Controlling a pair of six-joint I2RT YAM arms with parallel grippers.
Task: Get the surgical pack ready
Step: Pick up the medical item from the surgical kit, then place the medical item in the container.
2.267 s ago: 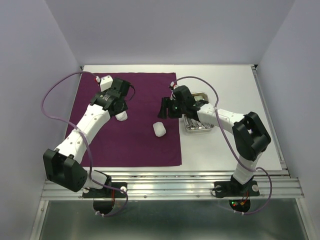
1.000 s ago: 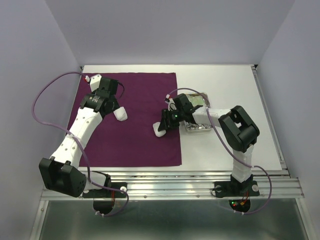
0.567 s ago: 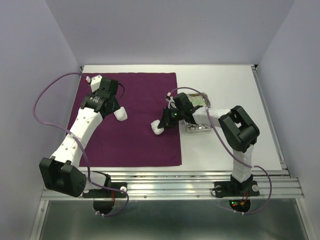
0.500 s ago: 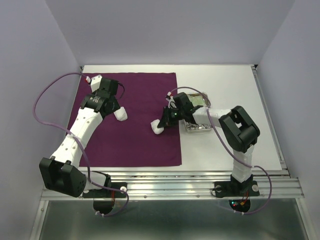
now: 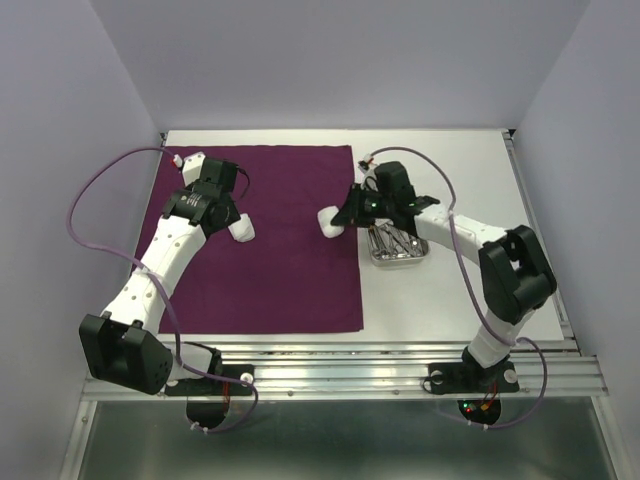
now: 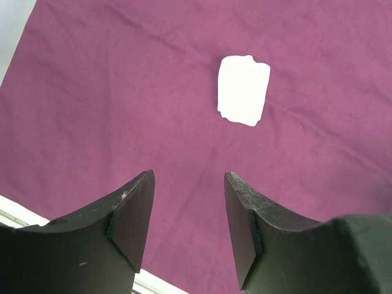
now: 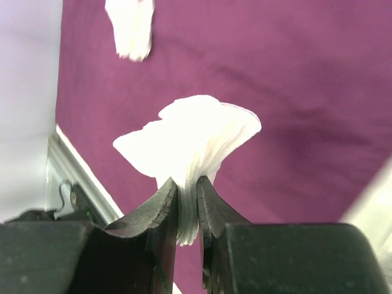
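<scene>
Right wrist view: your right gripper [image 7: 187, 211] pinches a fanned gauze stack [image 7: 196, 135] near the right edge of the purple drape [image 7: 294, 61]; grip firmly and carry it clear, while your left gripper [image 6: 188, 202] hangs with jaws spread.

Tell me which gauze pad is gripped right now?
The gauze pad at the drape's right edge: the right gripper is shut on it. The other pad lies flat on the drape, untouched, ahead of the open left gripper.
</scene>
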